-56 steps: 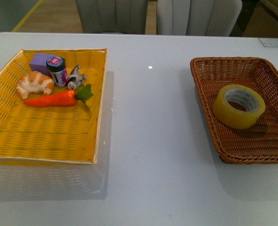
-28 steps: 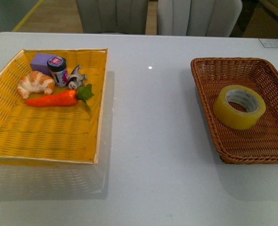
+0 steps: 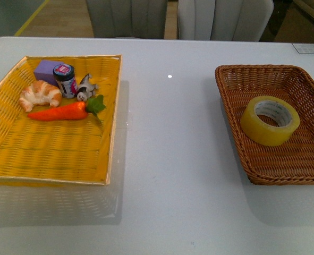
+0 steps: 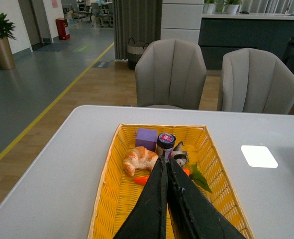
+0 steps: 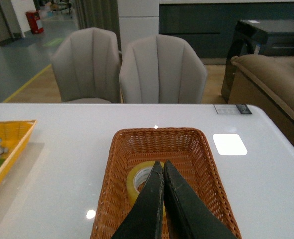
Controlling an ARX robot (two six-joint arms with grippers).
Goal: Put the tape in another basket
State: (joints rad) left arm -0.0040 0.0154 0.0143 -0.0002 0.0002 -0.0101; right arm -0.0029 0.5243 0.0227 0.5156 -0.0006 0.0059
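From where I sit nothing has shifted over the last second: the yellow tray on the left of the tabletop keeps its croissant, carrot and jar, and the tape lies flat in the brown basket on the right, as before. The left gripper is held back from the yellow tray and the right gripper from the tape, both sets of jaws pressed together and empty. I judge the move either finished or not yet begun.

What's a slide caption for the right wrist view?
Right gripper shut, held back from the tape lying in the brown basket.
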